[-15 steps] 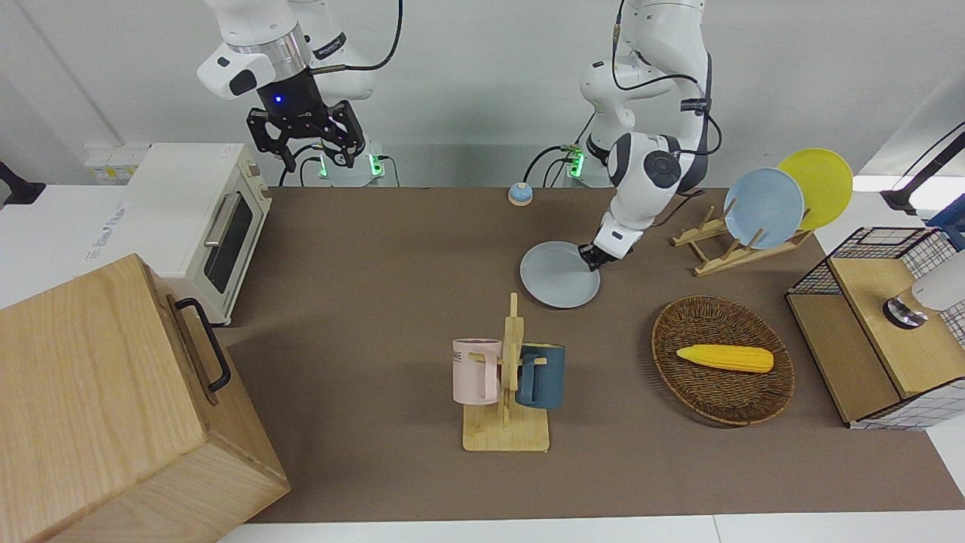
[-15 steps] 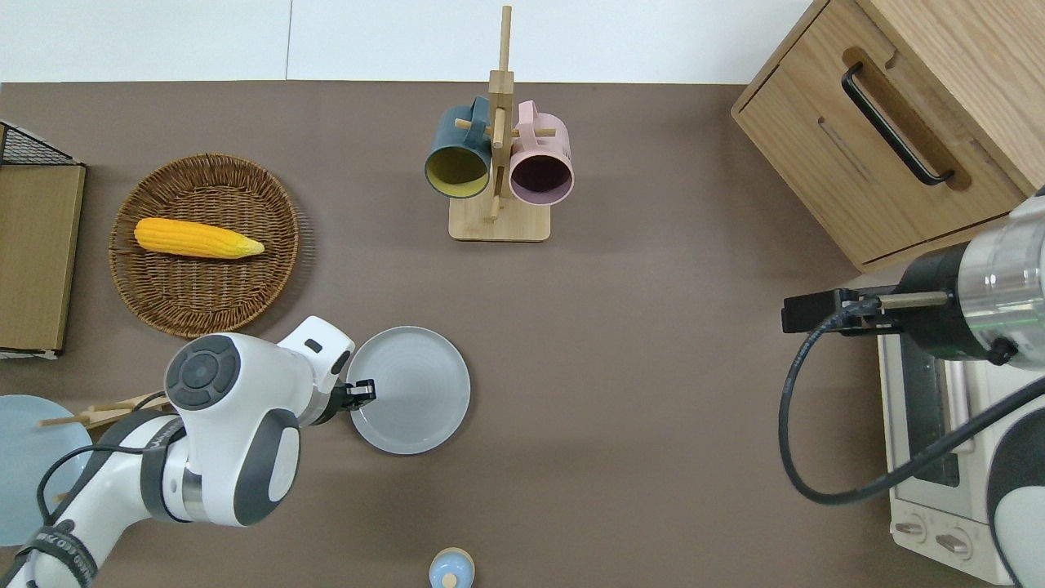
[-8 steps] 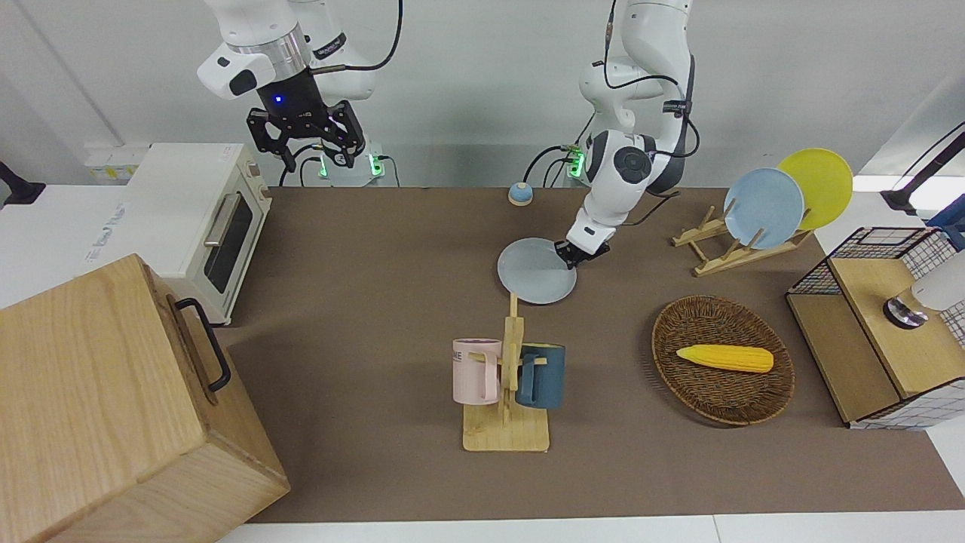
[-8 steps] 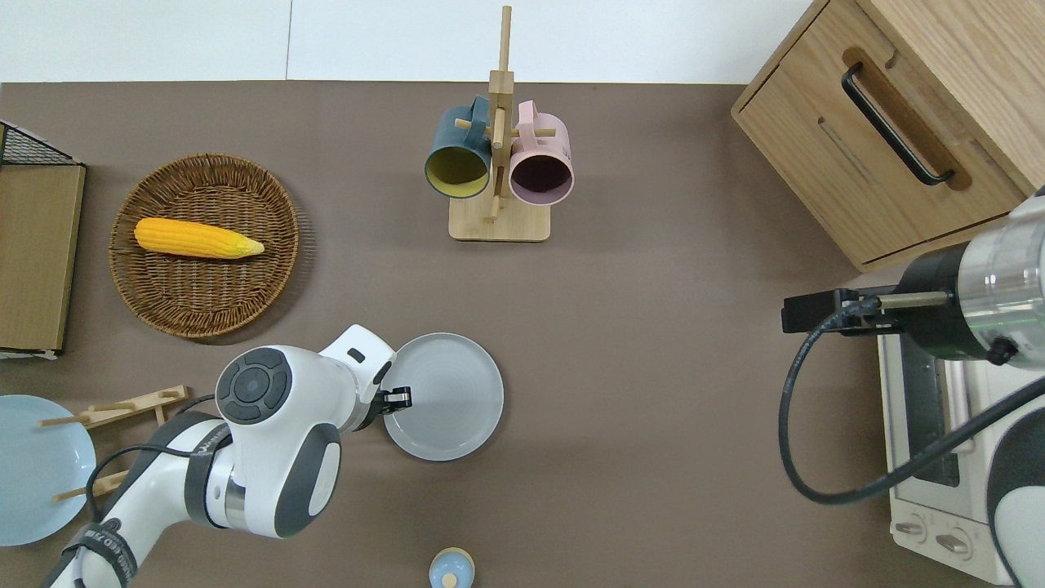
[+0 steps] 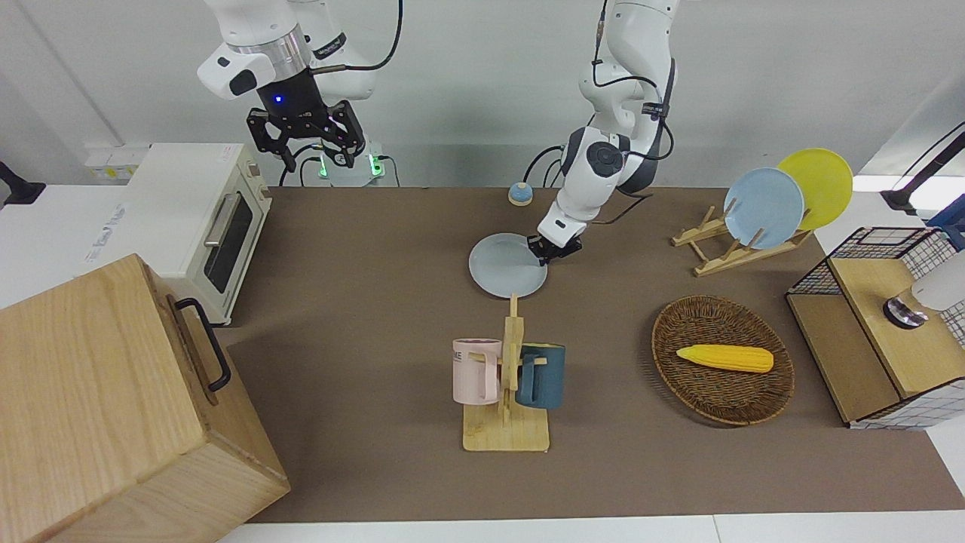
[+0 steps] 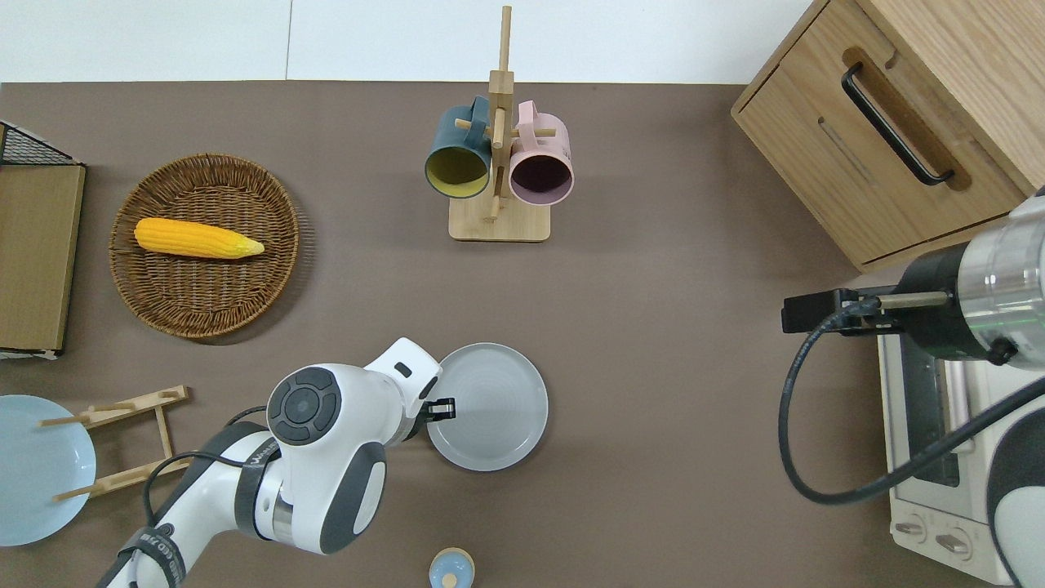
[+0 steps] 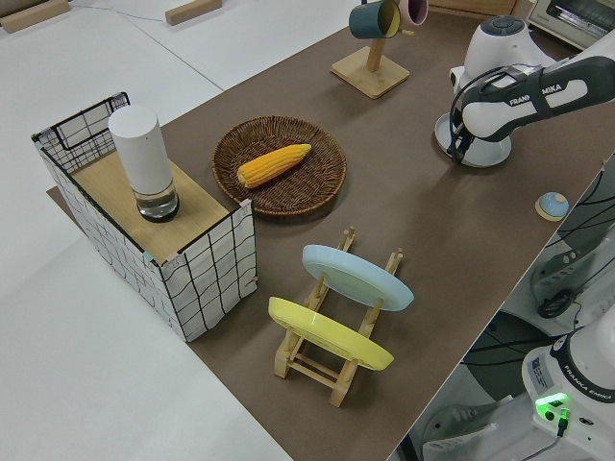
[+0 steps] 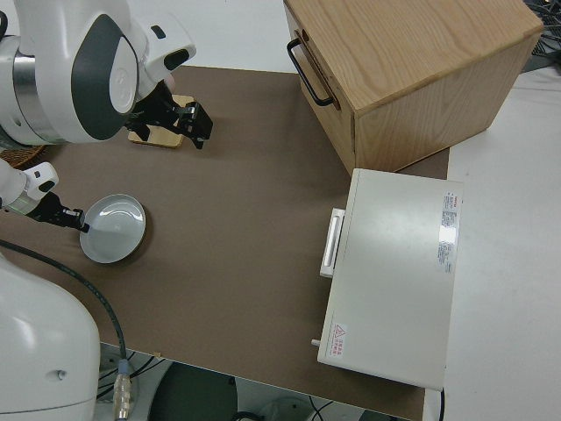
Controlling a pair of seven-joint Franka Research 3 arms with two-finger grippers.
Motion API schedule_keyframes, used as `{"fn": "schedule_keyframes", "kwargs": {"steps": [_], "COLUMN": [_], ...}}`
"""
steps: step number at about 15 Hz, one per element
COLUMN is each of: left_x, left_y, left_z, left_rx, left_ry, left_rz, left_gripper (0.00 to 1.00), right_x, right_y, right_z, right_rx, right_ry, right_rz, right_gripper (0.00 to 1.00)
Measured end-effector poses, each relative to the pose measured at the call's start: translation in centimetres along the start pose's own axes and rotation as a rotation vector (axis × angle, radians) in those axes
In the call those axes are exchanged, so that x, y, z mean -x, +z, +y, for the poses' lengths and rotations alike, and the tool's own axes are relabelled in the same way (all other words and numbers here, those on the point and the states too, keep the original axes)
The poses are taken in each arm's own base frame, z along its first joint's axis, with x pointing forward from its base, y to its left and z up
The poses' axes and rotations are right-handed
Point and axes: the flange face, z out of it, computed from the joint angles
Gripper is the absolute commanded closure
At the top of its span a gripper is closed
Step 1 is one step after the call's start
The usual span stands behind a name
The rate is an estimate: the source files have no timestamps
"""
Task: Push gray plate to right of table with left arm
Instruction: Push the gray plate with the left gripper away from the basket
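Observation:
The gray plate lies flat on the brown table, nearer to the robots than the mug rack. It also shows in the overhead view and the right side view. My left gripper is low at the table, touching the plate's rim on the side toward the left arm's end. It shows in the overhead view too. My right gripper is open and empty, and that arm is parked.
A wicker basket with a corn cob, a wooden rack holding a sky-blue and a yellow plate, and a wire shelf stand toward the left arm's end. A toaster oven and a wooden box stand toward the right arm's end.
My left gripper has slid the gray plate across the table toward the right arm's end and slightly nearer to the robots. The right arm has not moved.

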Motion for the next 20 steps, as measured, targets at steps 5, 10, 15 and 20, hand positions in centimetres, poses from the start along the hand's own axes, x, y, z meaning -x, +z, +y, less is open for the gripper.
{"fn": "schedule_keyframes", "kwargs": {"steps": [5, 10, 15, 20], "left_x": [1.3, 2.7, 3.4, 3.9], "left_y": [0.8, 1.9, 2.6, 3.3], "left_z": [3.4, 8.0, 10.9, 13.8], "left_rx": [0.023, 0.054, 0.094, 0.12], "left_ry": [-0.002, 0.016, 0.029, 0.013], "left_rz": [0.021, 0.014, 0.002, -0.011], "left_gripper": [1.0, 1.0, 1.0, 1.0], "right_x": [0.0, 0.0, 0.0, 0.0], "right_y": [0.0, 0.0, 0.0, 0.0], "right_z": [0.0, 0.0, 0.0, 0.0], "right_rx": [0.0, 0.0, 0.0, 0.0], "right_ry": [0.0, 0.0, 0.0, 0.0], "right_rz": [0.0, 0.0, 0.0, 0.0], "right_gripper": [0.005, 0.005, 0.005, 0.005]}}
